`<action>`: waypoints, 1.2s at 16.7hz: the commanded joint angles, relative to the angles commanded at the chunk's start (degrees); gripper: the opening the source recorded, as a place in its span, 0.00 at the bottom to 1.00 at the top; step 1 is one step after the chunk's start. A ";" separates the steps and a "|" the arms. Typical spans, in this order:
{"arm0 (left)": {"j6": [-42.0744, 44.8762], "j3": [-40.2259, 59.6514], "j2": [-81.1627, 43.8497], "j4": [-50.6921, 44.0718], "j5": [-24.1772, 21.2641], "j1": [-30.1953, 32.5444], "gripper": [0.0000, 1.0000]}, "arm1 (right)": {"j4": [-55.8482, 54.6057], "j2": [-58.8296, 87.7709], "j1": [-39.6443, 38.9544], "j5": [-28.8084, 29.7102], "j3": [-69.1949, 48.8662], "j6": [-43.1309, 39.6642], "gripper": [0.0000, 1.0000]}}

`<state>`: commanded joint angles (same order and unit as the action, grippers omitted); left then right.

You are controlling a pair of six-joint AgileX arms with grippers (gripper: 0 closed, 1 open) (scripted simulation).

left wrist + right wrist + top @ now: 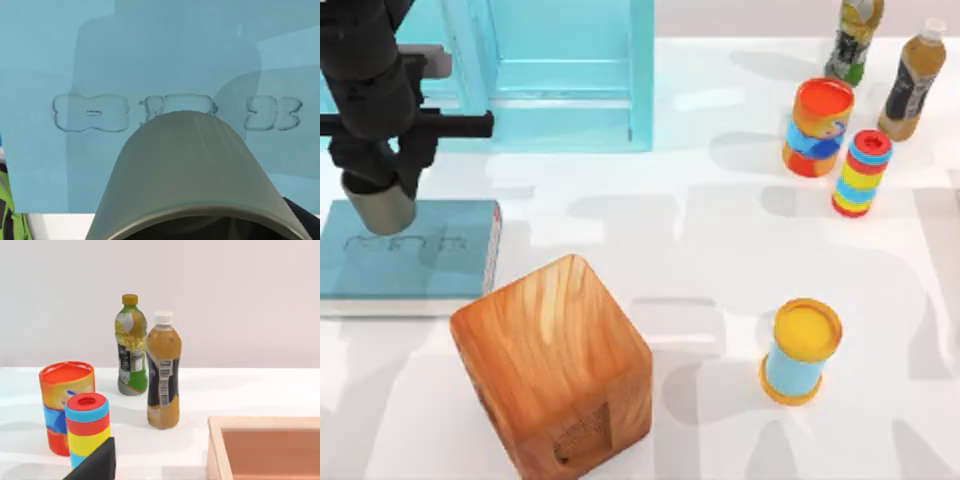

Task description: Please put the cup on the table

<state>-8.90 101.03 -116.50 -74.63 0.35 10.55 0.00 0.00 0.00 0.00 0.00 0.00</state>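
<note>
The white bench [720, 250] carries everything, cut off at every edge of the top view but the far one. At its far side stands a teal open-fronted frame [570, 75], its top out of frame. Nearest the camera sits a big wooden cube [552, 365] with a dark mark on its front face that I cannot read.

At the top view's left lies the flat blue-teal slab [415, 262]. My left wrist view shows three embossed shapes on its face [177, 112], like lettering, but I cannot make out any word.

My left arm [375, 85] hangs over that slab, and below it the olive-grey cup [382, 208] hangs over the slab's far edge. From the wrist the cup [192, 170] is close, its dark mouth towards the camera. My left hand's fingers grip it.

On the right stand a blue can with a yellow lid [802, 352], an orange-lidded can [817, 127] and a striped can [862, 173] just beside it. Two bottles [162, 377] stand at the far edge; their labels show a barcode, the print too small to read.

My right wrist view adds a shallow wooden tray [265, 447] and a dark wedge at its lower edge.
</note>
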 joint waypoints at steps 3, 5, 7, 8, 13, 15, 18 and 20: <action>0.06 -0.11 -0.27 0.09 0.01 -0.06 0.00 | 0.00 0.00 0.00 0.00 0.00 0.00 1.00; -0.70 0.72 -0.99 -0.48 0.02 0.75 0.00 | 0.00 0.00 0.00 0.00 0.00 0.00 1.00; -3.66 3.98 -3.46 -2.45 0.03 3.79 0.00 | 0.00 0.00 0.00 0.00 0.00 0.00 1.00; -5.79 6.50 -5.13 -3.79 0.04 5.99 0.00 | 0.00 0.00 0.00 0.00 0.00 0.00 1.00; -20.26 27.24 -15.43 -12.19 0.01 20.66 0.00 | 0.00 0.00 0.00 0.00 0.00 0.00 1.00; -26.49 35.69 -19.39 -15.51 0.01 26.80 0.00 | 0.00 0.00 0.00 0.00 0.00 0.00 1.00; -33.93 43.98 -23.85 -19.32 0.04 34.14 0.00 | 0.00 0.00 0.00 0.00 0.00 0.00 1.00; -36.40 46.51 -25.37 -20.65 0.05 36.62 0.00 | 0.00 0.00 0.00 0.00 0.00 0.00 1.00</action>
<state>-45.30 147.54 -141.87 -95.28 0.41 47.17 0.00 0.00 0.00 0.00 0.00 0.00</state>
